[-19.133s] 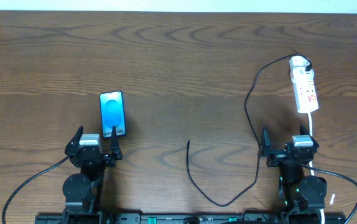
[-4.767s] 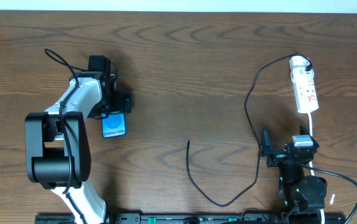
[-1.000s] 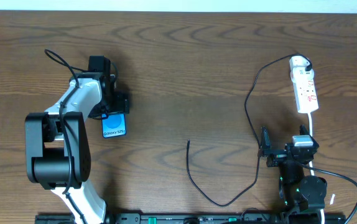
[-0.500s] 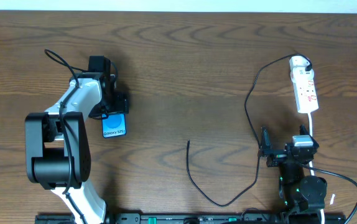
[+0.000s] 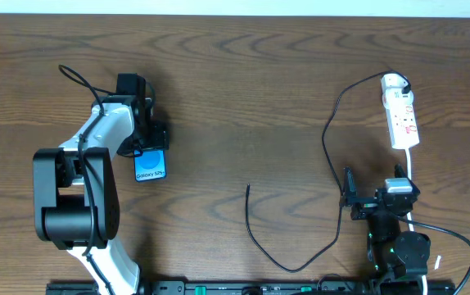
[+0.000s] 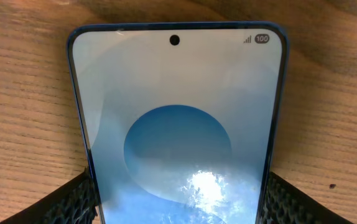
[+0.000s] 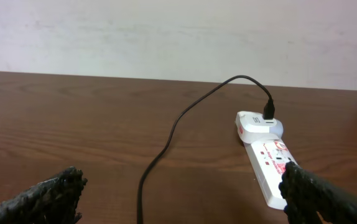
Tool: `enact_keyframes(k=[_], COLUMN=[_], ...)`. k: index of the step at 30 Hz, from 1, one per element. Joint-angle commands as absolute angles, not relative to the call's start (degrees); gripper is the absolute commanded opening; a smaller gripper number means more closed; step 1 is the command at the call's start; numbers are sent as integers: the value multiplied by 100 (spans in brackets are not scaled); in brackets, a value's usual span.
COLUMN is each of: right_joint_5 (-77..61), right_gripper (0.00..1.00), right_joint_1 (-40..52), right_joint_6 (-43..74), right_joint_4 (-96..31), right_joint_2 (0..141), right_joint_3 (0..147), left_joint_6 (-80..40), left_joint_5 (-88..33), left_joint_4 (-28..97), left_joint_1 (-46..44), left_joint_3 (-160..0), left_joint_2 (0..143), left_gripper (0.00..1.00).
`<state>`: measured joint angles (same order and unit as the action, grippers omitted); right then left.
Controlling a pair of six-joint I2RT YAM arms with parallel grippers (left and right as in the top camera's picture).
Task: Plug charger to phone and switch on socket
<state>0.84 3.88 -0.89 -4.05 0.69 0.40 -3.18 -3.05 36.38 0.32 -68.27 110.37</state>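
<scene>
Wooden tabletop [image 5: 235,82]: left gripper [image 5: 149,143] straddles blue-screened black smartphone [image 6: 178,124], grip unclear; right gripper [image 7: 180,190] gapes idle; thin black charger cable [image 5: 255,233] plugged in at one end only, white power strip [image 5: 402,121] untouched.

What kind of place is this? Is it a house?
Probably a robot lab bench: two robot arms sit at a wooden table, with a phone and a power strip laid out.

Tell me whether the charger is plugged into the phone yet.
No, the charger's free tip lies on the table, far from the phone.
</scene>
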Motion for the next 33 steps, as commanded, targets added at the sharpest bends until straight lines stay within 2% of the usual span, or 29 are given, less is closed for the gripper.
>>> enact_keyframes(k=[1, 11, 16, 21, 29, 33], right_joint_5=[49, 49, 49, 49, 49, 49], right_gripper=[99, 99, 99, 99, 99, 99], right_joint_1=[397, 397, 397, 397, 397, 397], right_joint_6=[-113, -113, -113, -113, -113, -113], right_joint_4=[-432, -432, -432, -432, -432, -432], right_joint_2=[32, 32, 32, 32, 32, 32], right_joint_3=[30, 30, 30, 30, 32, 32], left_joint_6=[-327, -327, -327, -327, -327, -327], left_joint_5=[-231, -231, -231, -231, -231, -231], left_joint_4=[3653, 3656, 3653, 3653, 3653, 3653], left_joint_1=[47, 47, 47, 47, 47, 47], left_joint_3=[-6692, -6692, -6692, -6689, -6692, -6692], left_joint_2=[11133, 11133, 11133, 11133, 11133, 11133], left_gripper=[73, 72, 67, 60, 41, 35])
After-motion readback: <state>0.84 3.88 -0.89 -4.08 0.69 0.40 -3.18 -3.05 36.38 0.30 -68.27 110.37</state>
